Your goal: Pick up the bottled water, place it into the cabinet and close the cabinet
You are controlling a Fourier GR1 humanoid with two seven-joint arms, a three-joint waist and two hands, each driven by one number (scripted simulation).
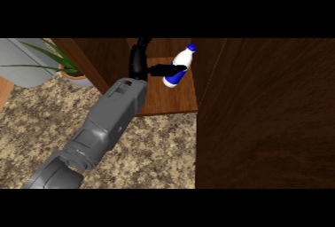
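One arm in view, coming up from the lower left edge — grey forearm (108, 128) slanting up and right across the speckled counter (150, 150). By its place at the left of the head view, read as the left. At far left, a grey pot-like shape (26, 62) and a plant (59, 60) with long green leaves in a pale pot. Just right of the plant, the dark wood cabinet (262, 111); its shelf (163, 95) shows as a lighter brown board between dark side walls. The left hand (147, 66) is black, reaching over the shelf; fingers extend right and curl onto the bottle (179, 67) about its middle — holding it. Bottle is white with a blue cap and blue band, tilted, cap toward upper right, base toward lower left, over the shelf inside the cabinet opening. Cannot tell whether it touches the board. Far right: broad dark wood panel, probably the open door. The right hand does not show.
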